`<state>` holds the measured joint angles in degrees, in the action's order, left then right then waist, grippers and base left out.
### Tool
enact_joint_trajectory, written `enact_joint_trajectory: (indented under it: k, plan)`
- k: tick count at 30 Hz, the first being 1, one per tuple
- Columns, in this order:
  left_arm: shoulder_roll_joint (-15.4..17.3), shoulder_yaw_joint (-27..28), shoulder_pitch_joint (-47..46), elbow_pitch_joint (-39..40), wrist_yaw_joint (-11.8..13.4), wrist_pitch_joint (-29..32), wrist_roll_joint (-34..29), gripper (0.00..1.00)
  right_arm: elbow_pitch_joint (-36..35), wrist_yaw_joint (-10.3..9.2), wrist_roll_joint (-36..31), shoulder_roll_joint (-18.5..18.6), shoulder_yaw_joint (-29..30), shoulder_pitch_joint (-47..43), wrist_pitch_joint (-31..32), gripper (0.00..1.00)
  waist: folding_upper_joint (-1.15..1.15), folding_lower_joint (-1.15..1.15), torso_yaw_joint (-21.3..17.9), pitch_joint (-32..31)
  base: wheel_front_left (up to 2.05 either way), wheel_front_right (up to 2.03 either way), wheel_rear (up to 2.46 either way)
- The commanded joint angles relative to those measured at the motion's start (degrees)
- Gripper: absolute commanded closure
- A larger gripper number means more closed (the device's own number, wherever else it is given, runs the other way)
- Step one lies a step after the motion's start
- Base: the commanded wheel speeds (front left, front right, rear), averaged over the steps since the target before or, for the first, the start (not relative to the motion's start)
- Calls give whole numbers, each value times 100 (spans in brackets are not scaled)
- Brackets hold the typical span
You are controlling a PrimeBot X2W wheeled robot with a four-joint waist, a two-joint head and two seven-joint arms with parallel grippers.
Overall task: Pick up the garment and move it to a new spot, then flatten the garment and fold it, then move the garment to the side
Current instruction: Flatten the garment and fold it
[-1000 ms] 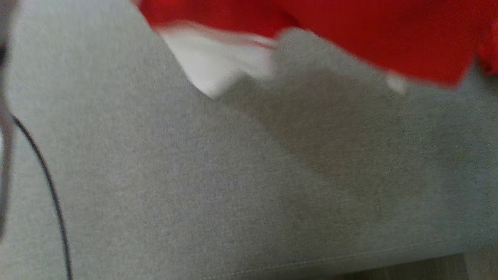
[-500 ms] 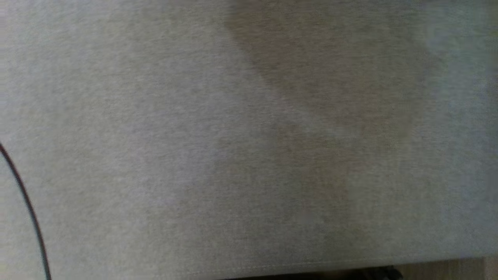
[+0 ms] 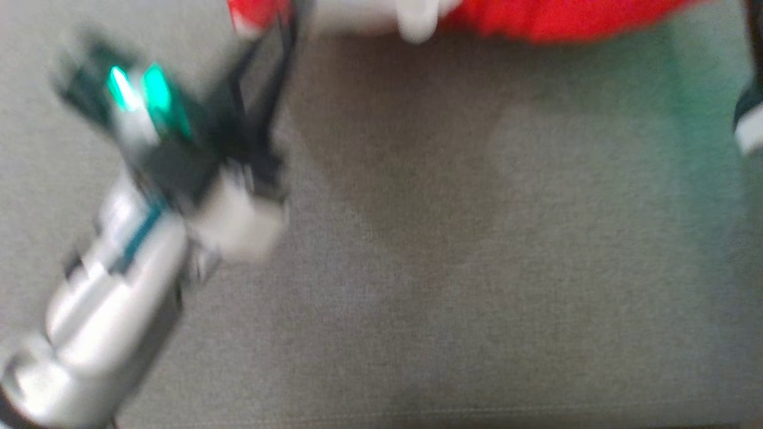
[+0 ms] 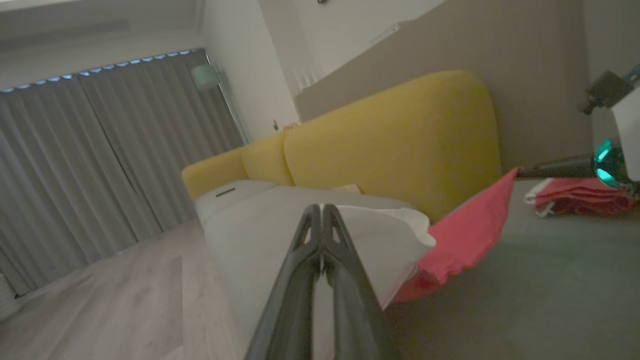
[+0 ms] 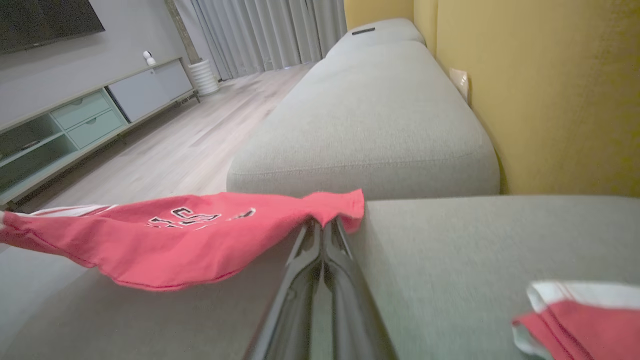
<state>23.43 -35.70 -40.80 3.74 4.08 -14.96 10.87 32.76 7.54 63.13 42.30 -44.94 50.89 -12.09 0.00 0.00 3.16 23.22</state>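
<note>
The garment, red with white trim and dark lettering, hangs stretched in the air just above the grey sofa seat, slung between the two arms. The right end effector is clenched on one red corner, the cloth bunched over its fingertips. The left end effector has its two dark fingers pressed together at the white-edged end of the garment, which drapes away from the tips toward the red part. The head view is blurred, but it shows the left arm reaching up-frame to the red and white cloth at the top edge.

A further red and white fold lies on the seat near the right arm. It does not belong to the same garment.

Behind the seat rises the yellow backrest. A second grey seat cushion continues along it. Beyond are a pale wooden floor, grey curtains and a low cabinet with drawers.
</note>
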Motion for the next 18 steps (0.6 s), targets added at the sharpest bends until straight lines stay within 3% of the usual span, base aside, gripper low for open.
enact_joint_trajectory:
  k: [1, 5, 18]
  plan:
    - [332, 208, 231, 190, -89, -4, -59, 100, -144, -5, 131, 275, -57, -387, -55, 100, 0, 0, -2, -592, 0, 0, 0]
    - [368, 277, 1530, 253, -167, -4, -117, 100, -364, -5, 470, 478, -245, -1360, -75, 100, 0, 0, -24, -1110, 0, 0, 0]
    - [397, 826, 3798, 395, -107, -4, -149, 100, -772, -5, 776, 714, -253, -3111, -109, 100, 0, 0, -94, -1896, 0, 0, 0]
